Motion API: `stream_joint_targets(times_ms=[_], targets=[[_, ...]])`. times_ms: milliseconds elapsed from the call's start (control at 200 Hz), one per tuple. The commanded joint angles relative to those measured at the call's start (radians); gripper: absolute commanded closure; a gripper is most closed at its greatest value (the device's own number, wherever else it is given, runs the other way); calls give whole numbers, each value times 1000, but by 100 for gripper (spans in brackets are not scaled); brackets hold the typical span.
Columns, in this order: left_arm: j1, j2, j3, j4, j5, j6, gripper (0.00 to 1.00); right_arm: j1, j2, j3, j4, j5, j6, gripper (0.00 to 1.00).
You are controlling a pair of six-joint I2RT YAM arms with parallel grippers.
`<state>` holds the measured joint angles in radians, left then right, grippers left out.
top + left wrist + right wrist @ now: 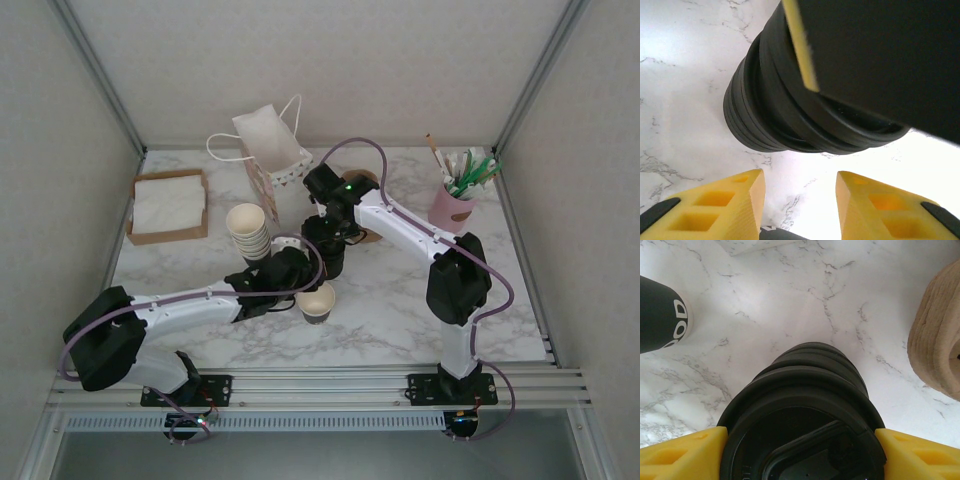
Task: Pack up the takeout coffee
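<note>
The takeout coffee cup (316, 302) stands lidless on the marble table, cream above and dark below. Just behind it is a stack of black lids (770, 110). My right gripper (328, 240) reaches down over that stack, and its yellow fingers (690, 450) are on both sides of the top lid (790, 440). My left gripper (800, 175) is beside the stack, open, with bare marble between its fingers. In the top view the left gripper (303, 268) lies between the cup and the lids.
A tall stack of cream cups (248, 230) stands left of the grippers. A white paper bag (270, 150) is at the back, a box of napkins (168, 205) at the left, a pink cup of straws (455, 200) at the right. A tan round object (940, 350) lies right of the lids.
</note>
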<state>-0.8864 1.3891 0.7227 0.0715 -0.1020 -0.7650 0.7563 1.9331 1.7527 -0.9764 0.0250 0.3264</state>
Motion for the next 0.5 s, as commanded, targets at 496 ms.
stream_joint_targets(times_ms=[496], targets=[[93,-120,-177,281,181,-122,51,-56,-72,-57,7,-74,31,27]])
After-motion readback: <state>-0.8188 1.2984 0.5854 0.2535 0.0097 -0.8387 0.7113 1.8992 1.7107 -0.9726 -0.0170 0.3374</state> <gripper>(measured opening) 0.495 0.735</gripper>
